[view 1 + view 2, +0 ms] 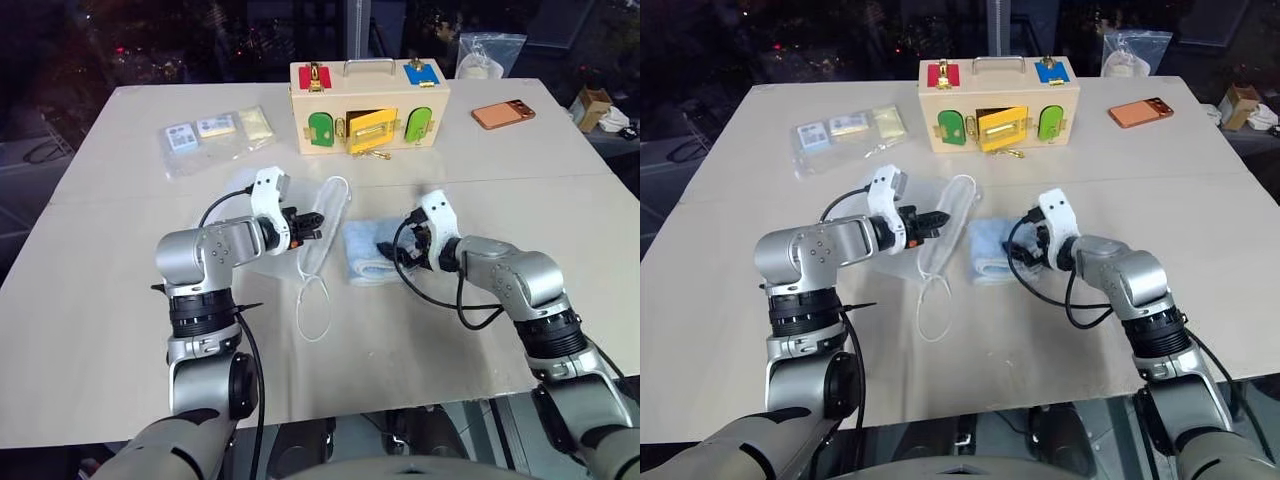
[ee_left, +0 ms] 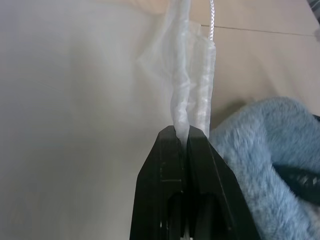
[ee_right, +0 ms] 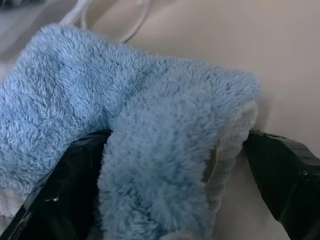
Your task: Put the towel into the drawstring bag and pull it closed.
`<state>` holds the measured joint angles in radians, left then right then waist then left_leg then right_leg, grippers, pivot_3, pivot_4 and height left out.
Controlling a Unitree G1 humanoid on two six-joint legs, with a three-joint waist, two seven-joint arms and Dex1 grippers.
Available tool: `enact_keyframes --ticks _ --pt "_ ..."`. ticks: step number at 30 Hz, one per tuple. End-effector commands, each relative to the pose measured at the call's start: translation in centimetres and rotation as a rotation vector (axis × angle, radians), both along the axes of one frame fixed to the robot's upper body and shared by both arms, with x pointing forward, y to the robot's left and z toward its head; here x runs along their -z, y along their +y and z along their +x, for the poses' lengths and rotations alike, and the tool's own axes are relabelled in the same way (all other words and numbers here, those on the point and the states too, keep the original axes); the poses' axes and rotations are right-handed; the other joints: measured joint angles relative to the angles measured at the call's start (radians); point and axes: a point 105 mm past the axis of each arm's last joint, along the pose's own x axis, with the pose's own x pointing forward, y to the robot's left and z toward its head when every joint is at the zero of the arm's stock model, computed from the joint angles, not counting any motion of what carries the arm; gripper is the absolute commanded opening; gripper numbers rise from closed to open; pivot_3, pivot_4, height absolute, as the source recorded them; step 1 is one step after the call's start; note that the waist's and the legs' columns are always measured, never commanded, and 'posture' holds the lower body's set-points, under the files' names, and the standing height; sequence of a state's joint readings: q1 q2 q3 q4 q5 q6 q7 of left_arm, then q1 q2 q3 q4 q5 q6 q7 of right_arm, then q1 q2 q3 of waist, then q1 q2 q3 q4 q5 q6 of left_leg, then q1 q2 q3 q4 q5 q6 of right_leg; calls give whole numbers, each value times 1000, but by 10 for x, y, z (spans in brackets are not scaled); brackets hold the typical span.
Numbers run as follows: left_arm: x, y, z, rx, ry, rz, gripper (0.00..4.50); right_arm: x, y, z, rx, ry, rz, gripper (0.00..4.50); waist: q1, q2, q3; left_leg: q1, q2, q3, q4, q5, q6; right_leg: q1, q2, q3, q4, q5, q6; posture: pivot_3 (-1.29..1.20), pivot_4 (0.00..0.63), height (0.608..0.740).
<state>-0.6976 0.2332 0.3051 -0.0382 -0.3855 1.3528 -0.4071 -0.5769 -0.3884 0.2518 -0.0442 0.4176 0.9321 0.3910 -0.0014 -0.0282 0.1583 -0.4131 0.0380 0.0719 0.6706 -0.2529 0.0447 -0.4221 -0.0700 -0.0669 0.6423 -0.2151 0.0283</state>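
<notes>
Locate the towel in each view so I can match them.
Left eye view: towel at table centre, between both grippers.
Right eye view: same spot, centre.
Left wrist view: blue pile beside the pinched drawstring bag.
Right wrist view: a fold between the open fingers.
Shared landmark: the bag's white cord.

1. Your towel [image 3: 150, 150] is thick, fluffy light-blue terry cloth.
2. Your drawstring bag [image 2: 192, 95] is thin, translucent white mesh fabric with a twisted cord.
3. Your worktop [image 1: 420, 330] looks smooth, matt beige.
4. The tool fingers [image 2: 165, 190] are smooth black plastic.
</notes>
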Motion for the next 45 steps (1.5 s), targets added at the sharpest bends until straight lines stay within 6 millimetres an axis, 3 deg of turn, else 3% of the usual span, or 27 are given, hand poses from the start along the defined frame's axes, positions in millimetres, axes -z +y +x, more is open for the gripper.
enact_keyframes --ticks 1,2,7,10,14,17,21,24,28,32,37,40,45 --pt "-10 2 -3 4 -54 14 0 35 6 -15 -84 77 -51 3927 -6 0 -1 0 0 0 0 0 0 0 0 0 0 0 0 0 150 740" --pt "-9 3 -3 3 -53 19 0 35 7 -15 -98 64 -47 3660 -9 0 -1 1 0 -1 0 0 0 0 0 0 0 0 0 0 150 740" --pt "-9 6 -5 -4 -54 8 0 16 18 -18 -139 -57 43 1239 -10 0 -1 1 0 0 0 0 0 0 0 0 1 0 0 0 150 740" --pt "-6 6 -5 12 -65 47 0 -25 18 -27 -186 -243 225 59 -8 0 -1 0 0 0 0 0 0 0 0 0 1 0 0 0 150 740" --pt "-10 -1 -7 56 -75 35 0 -72 22 -68 -380 -290 502 9 -7 0 0 -1 0 0 0 0 0 0 0 0 0 0 0 0 150 740" --pt "-14 -9 -12 114 -82 9 0 -84 30 -72 -425 -290 581 9 -11 0 0 0 0 0 0 0 0 0 0 -1 0 0 0 0 150 740" --pt "-28 -23 -24 214 -118 -61 0 -45 45 -43 -358 -274 356 9 -12 0 0 1 1 -1 0 0 0 0 1 -1 1 0 0 0 150 740" --pt "-37 -27 -32 259 -146 -99 0 -27 51 -26 -305 -260 310 9 -9 0 0 1 0 -1 0 1 -1 0 1 -1 1 0 0 0 150 740" --pt "-43 -28 -40 294 -154 -131 0 -16 57 -12 -305 -305 226 9 -11 0 0 0 0 0 1 1 -1 0 0 0 0 0 0 0 150 740" --pt "-41 -27 -43 285 -152 -107 0 -11 69 -13 -393 -380 87 9 -11 0 0 0 0 0 0 1 -1 0 0 0 0 0 0 0 150 740" --pt "-41 -21 -40 254 -163 -70 0 7 55 5 -222 -281 34 9 -11 0 0 0 0 -1 0 1 -2 0 0 0 1 0 0 0 150 740" --pt "-31 -16 -50 318 -201 101 0 -1 55 8 -75 -87 282 9 -13 0 0 1 0 -1 0 2 -3 0 0 0 2 0 0 0 150 740" --pt "-25 -9 -59 366 -162 129 0 -36 56 11 41 98 632 9 -8 1 1 0 1 -4 -1 3 -5 0 -1 -1 2 0 -1 0 150 740"
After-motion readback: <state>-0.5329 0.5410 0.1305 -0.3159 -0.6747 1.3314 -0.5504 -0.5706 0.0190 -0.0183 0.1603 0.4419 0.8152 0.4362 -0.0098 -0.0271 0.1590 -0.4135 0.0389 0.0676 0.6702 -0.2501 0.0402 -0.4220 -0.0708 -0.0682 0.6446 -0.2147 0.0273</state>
